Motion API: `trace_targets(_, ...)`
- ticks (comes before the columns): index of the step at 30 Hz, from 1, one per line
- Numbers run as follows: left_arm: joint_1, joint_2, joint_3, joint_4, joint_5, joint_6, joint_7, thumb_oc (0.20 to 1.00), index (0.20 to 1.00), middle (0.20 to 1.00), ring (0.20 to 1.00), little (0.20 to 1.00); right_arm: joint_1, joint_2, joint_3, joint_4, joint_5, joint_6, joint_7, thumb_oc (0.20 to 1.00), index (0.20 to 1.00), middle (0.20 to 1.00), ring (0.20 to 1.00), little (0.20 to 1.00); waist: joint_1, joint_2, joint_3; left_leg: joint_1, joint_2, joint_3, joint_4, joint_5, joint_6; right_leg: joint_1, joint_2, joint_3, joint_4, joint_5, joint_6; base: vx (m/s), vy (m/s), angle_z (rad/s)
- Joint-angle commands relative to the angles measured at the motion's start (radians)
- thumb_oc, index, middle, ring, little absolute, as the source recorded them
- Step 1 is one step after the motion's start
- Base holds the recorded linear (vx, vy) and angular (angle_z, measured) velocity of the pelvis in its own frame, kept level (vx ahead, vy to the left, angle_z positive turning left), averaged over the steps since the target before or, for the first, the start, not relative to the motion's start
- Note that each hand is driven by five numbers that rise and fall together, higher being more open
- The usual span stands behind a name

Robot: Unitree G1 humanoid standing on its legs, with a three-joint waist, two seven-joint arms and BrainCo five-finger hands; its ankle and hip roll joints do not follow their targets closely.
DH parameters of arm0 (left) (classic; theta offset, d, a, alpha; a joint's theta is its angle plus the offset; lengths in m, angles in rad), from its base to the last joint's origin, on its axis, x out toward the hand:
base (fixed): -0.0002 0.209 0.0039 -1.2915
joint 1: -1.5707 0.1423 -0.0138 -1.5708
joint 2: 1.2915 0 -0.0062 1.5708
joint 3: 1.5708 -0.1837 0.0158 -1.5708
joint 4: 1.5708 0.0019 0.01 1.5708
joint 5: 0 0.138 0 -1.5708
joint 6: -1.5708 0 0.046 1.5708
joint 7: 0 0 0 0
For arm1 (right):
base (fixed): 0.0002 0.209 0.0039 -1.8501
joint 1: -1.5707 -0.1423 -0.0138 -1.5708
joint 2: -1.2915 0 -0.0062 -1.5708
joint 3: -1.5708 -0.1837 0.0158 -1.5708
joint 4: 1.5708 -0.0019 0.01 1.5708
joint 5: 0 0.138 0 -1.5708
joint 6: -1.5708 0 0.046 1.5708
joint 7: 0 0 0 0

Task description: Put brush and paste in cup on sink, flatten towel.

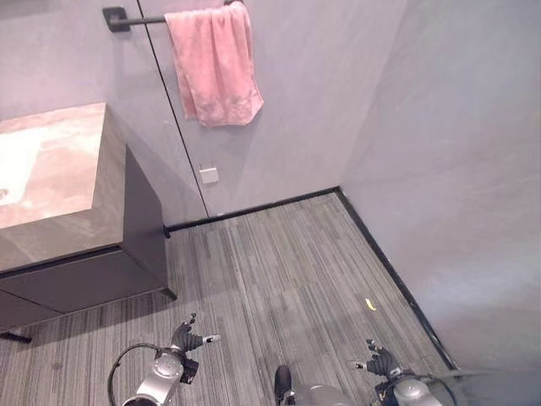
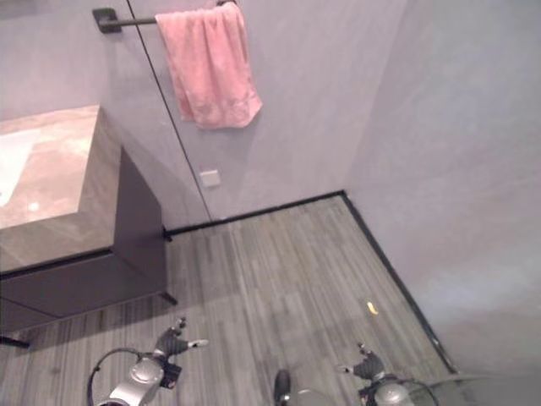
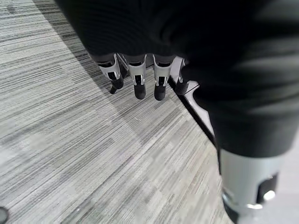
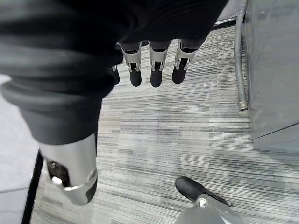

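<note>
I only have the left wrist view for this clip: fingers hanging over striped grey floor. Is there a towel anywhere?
Observer: Yes. A pink towel hangs bunched on a dark wall bar, up on the wall ahead of the robot.
Operator: Is the sink visible?
Observer: A vanity with a marbled countertop stands to the robot's left; only a pale edge of the basin shows, and I see no cup, brush or paste on the visible part.
Operator: What is the right hand doing?
Observer: The right hand hangs low over the floor with straight fingers, holding nothing. The left hand does the same.
Operator: Anything on the floor?
Observer: A small yellow scrap lies near the right wall.
</note>
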State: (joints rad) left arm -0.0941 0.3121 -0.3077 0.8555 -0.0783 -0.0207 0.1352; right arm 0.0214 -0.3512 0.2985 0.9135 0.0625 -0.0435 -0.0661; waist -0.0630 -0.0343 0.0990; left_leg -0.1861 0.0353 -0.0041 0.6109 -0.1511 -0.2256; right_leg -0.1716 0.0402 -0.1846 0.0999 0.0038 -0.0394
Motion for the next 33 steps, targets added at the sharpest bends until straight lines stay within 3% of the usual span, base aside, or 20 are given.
trace_targets(1, -0.039, 0.008, -0.04, -0.012, 0.012, -0.038, 0.015, 1.0, 1.0, 1.0, 1.0, 1.0, -0.033, -0.057, 0.036, -0.022, -0.027, -0.016, -0.032, 1.0, 1.0, 1.0, 1.0, 1.0, 0.006, -0.016, 0.053, 0.02, -0.017, 0.178, -0.02, 0.248, 0.108, 0.041, -0.04, 0.053, -0.048, 0.083, 0.078, 0.29, -0.102, 0.19)
trace_targets(2, -0.053, 0.008, -0.048, -0.011, 0.021, -0.039, 0.018, 1.0, 1.0, 1.0, 1.0, 1.0, -0.03, -0.056, 0.047, -0.019, -0.039, -0.011, -0.034, 1.0, 1.0, 1.0, 1.0, 1.0, 0.019, -0.026, 0.054, -0.052, 0.0, 0.221, -0.083, 0.214, 0.131, 0.078, -0.055, 0.047, -0.075, 0.069, 0.082, 0.23, -0.046, 0.15)
trace_targets(3, -0.053, 0.008, -0.049, -0.011, 0.021, -0.039, 0.018, 1.0, 1.0, 1.0, 1.0, 1.0, -0.029, -0.056, 0.047, -0.018, -0.039, -0.011, -0.034, 1.0, 1.0, 1.0, 1.0, 1.0, 0.02, -0.025, 0.055, -0.052, 0.002, 0.221, -0.08, 0.21, 0.132, 0.08, -0.053, 0.047, -0.076, 0.068, 0.083, 0.25, 0.023, 0.52)
trace_targets(4, -0.05, 0.012, -0.046, -0.012, 0.024, -0.04, 0.021, 1.0, 1.0, 1.0, 1.0, 1.0, -0.03, -0.058, 0.053, -0.021, -0.048, -0.009, -0.032, 1.0, 1.0, 1.0, 1.0, 1.0, 0.028, -0.021, 0.055, -0.08, 0.005, 0.231, -0.149, 0.187, 0.145, 0.098, -0.055, 0.048, -0.091, 0.064, 0.091, 0.33, 0.125, 0.43)
trace_targets(5, -0.034, 0.015, -0.03, -0.016, 0.021, -0.042, 0.029, 1.0, 1.0, 1.0, 1.0, 1.0, -0.026, -0.056, 0.061, -0.039, -0.064, -0.012, -0.03, 1.0, 1.0, 1.0, 1.0, 1.0, 0.038, -0.013, 0.051, -0.094, 0.012, 0.225, -0.337, 0.19, 0.164, 0.125, -0.056, 0.055, -0.107, 0.049, 0.11, 0.32, 0.12, 0.26)
trace_targets(6, -0.034, 0.015, -0.029, -0.016, 0.021, -0.042, 0.029, 1.0, 1.0, 1.0, 1.0, 1.0, -0.026, -0.056, 0.061, -0.039, -0.064, -0.012, -0.03, 1.0, 1.0, 1.0, 1.0, 1.0, 0.037, -0.015, 0.049, -0.093, 0.01, 0.226, -0.345, 0.196, 0.165, 0.123, -0.058, 0.055, -0.108, 0.05, 0.11, 0.35, 0.148, -0.05)
trace_targets(7, -0.025, 0.017, -0.023, -0.016, 0.021, -0.044, 0.033, 1.0, 1.0, 1.0, 1.0, 1.0, -0.024, -0.055, 0.068, -0.043, -0.074, -0.013, -0.027, 1.0, 1.0, 1.0, 1.0, 1.0, 0.047, -0.006, 0.048, -0.095, 0.011, 0.203, -0.439, 0.24, 0.16, 0.144, -0.052, 0.067, -0.118, 0.041, 0.114, 0.39, 0.188, -0.18)
trace_targets(8, -0.004, 0.016, -0.006, -0.015, 0.011, -0.047, 0.039, 1.0, 1.0, 1.0, 1.0, 1.0, -0.026, -0.057, 0.079, -0.051, -0.092, -0.015, -0.023, 1.0, 1.0, 1.0, 1.0, 1.0, 0.072, 0.011, 0.046, -0.117, 0.036, 0.133, -0.583, 0.332, 0.139, 0.185, -0.044, 0.101, -0.128, 0.021, 0.116, 0.54, 0.259, -0.27)
trace_targets(9, 0.004, 0.018, 0.001, -0.015, 0.008, -0.047, 0.04, 1.0, 1.0, 1.0, 1.0, 1.0, -0.027, -0.056, 0.083, -0.054, -0.097, -0.017, -0.022, 1.0, 1.0, 1.0, 1.0, 1.0, 0.078, 0.017, 0.046, -0.13, 0.052, 0.124, -0.645, 0.361, 0.128, 0.2, -0.044, 0.112, -0.132, 0.009, 0.118, 0.41, 0.204, -0.53)
trace_targets(13, 0.03, 0.021, 0.018, -0.025, 0.002, -0.047, 0.034, 1.0, 1.0, 1.0, 1.0, 1.0, -0.027, -0.051, 0.085, -0.05, -0.108, -0.015, -0.013, 1.0, 1.0, 1.0, 1.0, 1.0, 0.091, 0.031, 0.034, -0.119, 0.097, 0.184, -0.675, 0.423, 0.104, 0.251, -0.055, 0.14, -0.124, -0.023, 0.13, 0.33, 0.199, -0.57)
trace_targets(18, 0.04, 0.037, 0.008, -0.042, 0.01, -0.046, 0.025, 1.0, 1.0, 1.0, 1.0, 1.0, -0.017, -0.024, 0.063, -0.052, -0.104, -0.012, -0.009, 1.0, 1.0, 1.0, 1.0, 1.0, 0.096, 0.017, -0.012, -0.115, 0.043, 0.199, -0.566, 0.344, 0.161, 0.278, -0.141, 0.182, -0.03, -0.055, 0.167, 0.39, 0.375, -0.54)
trace_targets(20, 0.036, 0.057, 0.004, -0.059, 0.022, -0.042, 0.027, 1.0, 1.0, 1.0, 1.0, 1.0, -0.027, -0.004, 0.058, -0.06, -0.085, -0.01, -0.007, 1.0, 1.0, 1.0, 1.0, 1.0, 0.09, 0.006, -0.005, -0.076, 0.009, 0.232, -0.553, 0.285, 0.2, 0.181, -0.187, 0.184, 0.167, 0.056, 0.181, 0.25, 0.378, -0.33)
trace_targets(21, 0.036, 0.057, 0.004, -0.059, 0.022, -0.042, 0.027, 1.0, 1.0, 1.0, 1.0, 1.0, -0.027, -0.004, 0.058, -0.06, -0.085, -0.01, -0.007, 1.0, 1.0, 1.0, 1.0, 1.0, 0.092, 0.009, -0.008, -0.079, 0.012, 0.233, -0.554, 0.287, 0.2, 0.177, -0.184, 0.186, 0.166, 0.06, 0.18, 0.1, 0.19, -0.51)
trace_targets(22, 0.03, 0.064, 0.002, -0.071, 0.025, -0.039, 0.03, 1.0, 1.0, 1.0, 1.0, 1.0, -0.039, -0.001, 0.065, -0.075, -0.086, -0.009, -0.008, 1.0, 1.0, 1.0, 1.0, 1.0, 0.09, 0.009, 0.006, -0.054, 0.006, 0.247, -0.562, 0.273, 0.211, 0.128, -0.196, 0.17, 0.238, 0.133, 0.182, 0.08, 0.221, -0.46)
trace_targets(24, 0.039, 0.08, 0.0, -0.115, 0.023, -0.035, 0.027, 1.0, 1.0, 1.0, 1.0, 1.0, -0.043, -0.004, 0.071, -0.124, -0.08, -0.01, -0.006, 1.0, 1.0, 1.0, 1.0, 1.0, 0.078, 0.029, 0.032, -0.008, 0.002, 0.255, -0.58, 0.259, 0.226, 0.069, -0.191, 0.132, 0.371, 0.186, 0.187, 0.16, 0.318, -0.21)
trace_targets(25, 0.041, 0.089, -0.001, -0.127, 0.028, -0.035, 0.026, 1.0, 1.0, 1.0, 1.0, 1.0, -0.042, -0.007, 0.069, -0.159, -0.071, -0.015, -0.003, 1.0, 1.0, 1.0, 1.0, 1.0, 0.06, 0.036, 0.045, 0.019, -0.006, 0.24, -0.597, 0.257, 0.23, 0.033, -0.129, 0.158, 0.45, 0.167, 0.19, 0.26, 0.404, 0.16)
trace_targets(26, 0.043, 0.098, 0.008, -0.125, 0.037, -0.035, 0.032, 1.0, 1.0, 1.0, 1.0, 1.0, -0.039, -0.004, 0.063, -0.175, -0.061, -0.016, -0.005, 1.0, 1.0, 1.0, 1.0, 1.0, 0.054, 0.043, 0.06, 0.075, -0.009, 0.27, -0.628, 0.243, 0.241, -0.036, -0.147, 0.083, 0.469, 0.179, 0.188, 0.2, 0.308, 0.23)
trace_targets(28, 0.047, 0.097, 0.009, -0.123, 0.038, -0.034, 0.031, 1.0, 1.0, 1.0, 1.0, 1.0, -0.037, -0.003, 0.057, -0.188, -0.051, -0.017, -0.009, 1.0, 1.0, 1.0, 1.0, 1.0, 0.047, 0.049, 0.061, 0.094, -0.011, 0.271, -0.644, 0.24, 0.239, -0.061, -0.141, 0.056, 0.465, 0.165, 0.184, 0.22, 0.228, 0.0)
trace_targets(29, 0.058, 0.103, 0.012, -0.144, 0.034, -0.037, 0.023, 1.0, 1.0, 1.0, 1.0, 1.0, -0.025, -0.009, 0.047, -0.209, -0.039, -0.021, -0.005, 1.0, 1.0, 1.0, 1.0, 1.0, 0.03, 0.059, 0.07, 0.118, -0.025, 0.254, -0.645, 0.228, 0.24, -0.129, -0.081, 0.061, 0.463, 0.136, 0.182, 0.23, 0.184, -0.24)
trace_targets(33, 0.063, 0.105, 0.004, -0.153, 0.044, -0.039, 0.009, 1.0, 1.0, 1.0, 1.0, 1.0, -0.009, -0.02, 0.033, -0.213, -0.032, -0.02, -0.008, 1.0, 1.0, 1.0, 1.0, 1.0, 0.011, 0.054, 0.067, 0.154, -0.052, 0.239, -0.643, 0.193, 0.237, -0.159, -0.071, 0.047, 0.326, 0.105, 0.175, 0.25, 0.094, 0.14)
